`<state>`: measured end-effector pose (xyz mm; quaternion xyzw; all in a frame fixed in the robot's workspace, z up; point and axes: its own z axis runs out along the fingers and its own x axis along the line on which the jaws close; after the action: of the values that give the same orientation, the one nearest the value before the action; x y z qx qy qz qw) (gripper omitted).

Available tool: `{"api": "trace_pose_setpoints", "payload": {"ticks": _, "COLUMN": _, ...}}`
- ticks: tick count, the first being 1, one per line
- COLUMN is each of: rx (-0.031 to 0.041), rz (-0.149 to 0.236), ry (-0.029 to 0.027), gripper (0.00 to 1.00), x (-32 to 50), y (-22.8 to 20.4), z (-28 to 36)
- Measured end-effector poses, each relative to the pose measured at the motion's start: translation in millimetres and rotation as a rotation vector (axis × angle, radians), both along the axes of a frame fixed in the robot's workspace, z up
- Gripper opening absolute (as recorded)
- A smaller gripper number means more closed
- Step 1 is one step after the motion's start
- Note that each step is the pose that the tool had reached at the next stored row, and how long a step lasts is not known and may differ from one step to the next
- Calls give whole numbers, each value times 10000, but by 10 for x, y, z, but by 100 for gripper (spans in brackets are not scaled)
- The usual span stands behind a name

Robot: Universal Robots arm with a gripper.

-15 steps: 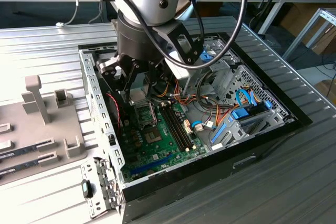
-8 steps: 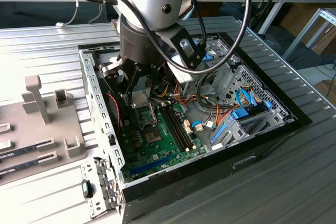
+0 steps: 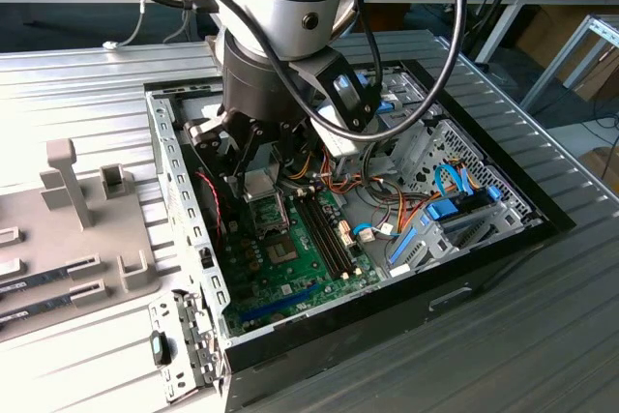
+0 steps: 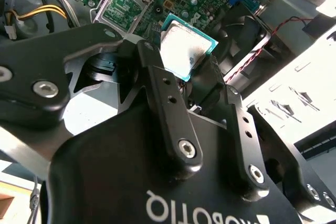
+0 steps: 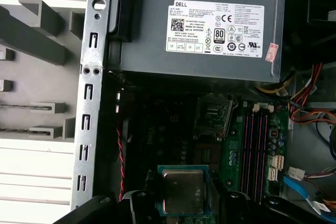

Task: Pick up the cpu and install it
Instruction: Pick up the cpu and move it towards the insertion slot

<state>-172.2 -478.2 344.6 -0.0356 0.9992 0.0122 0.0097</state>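
The cpu point(image 4: 185, 50), a thin square chip with a silvery-grey top and green rim, is pinched at its edges between the black fingers point(image 4: 157, 85) of my gripper point(image 4: 184, 66), which is shut on it. In the first wrist view the cpu point(image 5: 182, 190) hangs top side up above the dark motherboard, short of the open socket point(image 5: 212, 115) with its lifted frame. In the exterior view the gripper point(image 3: 253, 176) is lowered inside the open computer case, with the cpu point(image 3: 259, 182) just above the socket point(image 3: 270, 216).
The grey power supply box point(image 5: 210, 24) lies beyond the socket, with memory slots point(image 5: 254, 145) beside it. Bundled cables point(image 3: 363, 191) and a drive cage point(image 3: 455, 176) fill the case toward the exterior view's right. A grey fixture tray point(image 3: 77, 229) sits outside the case wall point(image 3: 179, 200).
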Motion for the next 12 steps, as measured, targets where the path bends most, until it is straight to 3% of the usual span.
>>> {"api": "trace_pose_setpoints", "payload": {"ticks": 12, "rx": -1, "rz": 0, "ry": 0, "gripper": 47, "x": 15, "y": -29, "z": -23}}
